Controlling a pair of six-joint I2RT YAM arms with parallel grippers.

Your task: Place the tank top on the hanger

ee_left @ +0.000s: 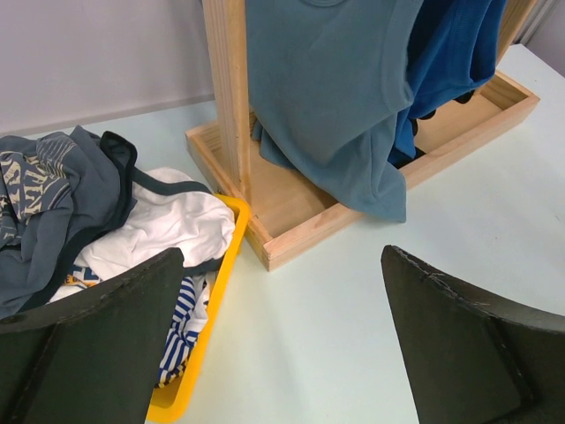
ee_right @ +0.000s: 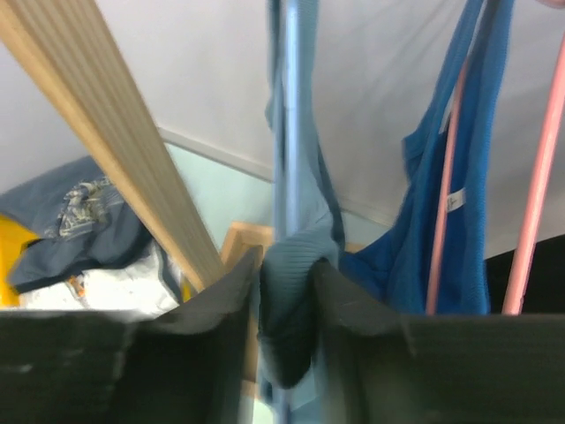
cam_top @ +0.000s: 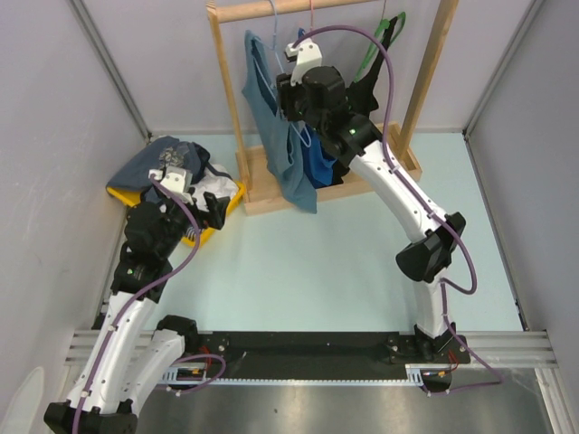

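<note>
The dusty teal tank top point(cam_top: 276, 136) hangs from the wooden rack, draped down to the rack's base; it also shows in the left wrist view point(ee_left: 327, 97). The pale light-blue hanger point(cam_top: 272, 36) hooks on the top rail, and its wire point(ee_right: 290, 132) runs close in the right wrist view. My right gripper point(ee_right: 287, 309) is opening around a bunched fold of the tank top point(ee_right: 296, 291) high by the hanger. My left gripper point(ee_left: 282, 353) is open and empty, high over the table near the yellow bin.
A yellow bin point(cam_top: 222, 221) of mixed clothes point(ee_left: 150, 221) sits left of the rack. The wooden rack's post point(ee_left: 228, 97) and base tray point(cam_top: 271, 194) stand centre back. A royal-blue top point(ee_right: 433, 221) on a pink hanger point(ee_right: 446, 177) and a green hanger point(cam_top: 380, 41) hang to the right.
</note>
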